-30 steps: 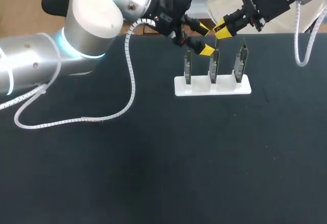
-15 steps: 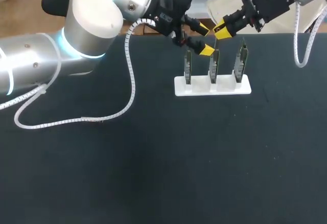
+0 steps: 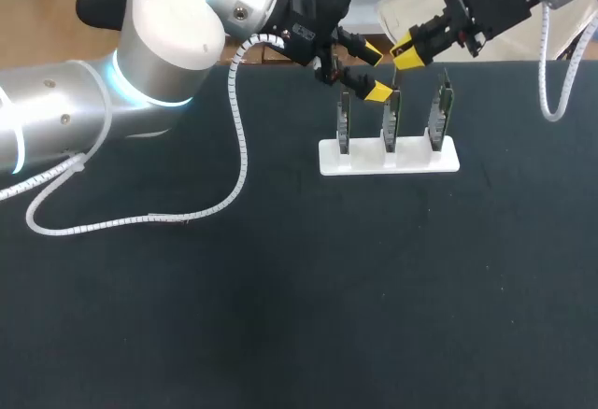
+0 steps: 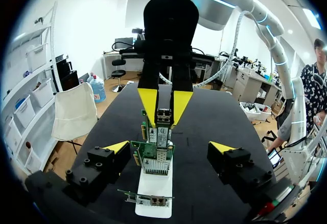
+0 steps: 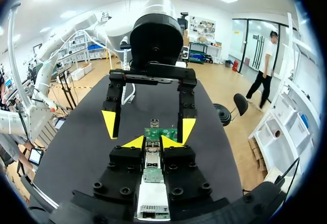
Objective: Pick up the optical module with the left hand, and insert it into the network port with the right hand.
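My right gripper (image 3: 405,56) is shut on the small silver optical module (image 5: 151,161), just above the middle green network card (image 3: 391,119). In the left wrist view the module (image 4: 163,116) sits between the right gripper's yellow tips, right over the card's port end (image 4: 152,150). My left gripper (image 3: 375,72) stands open opposite it, one finger on each side of the cards, holding nothing. From the right wrist, the left gripper's tips (image 5: 109,123) flank the card (image 5: 160,133).
Three green cards stand upright in a white stand (image 3: 360,161) at the far middle of the black table (image 3: 280,288). A white coiled cable (image 3: 238,138) from my left arm lies on the table at the left.
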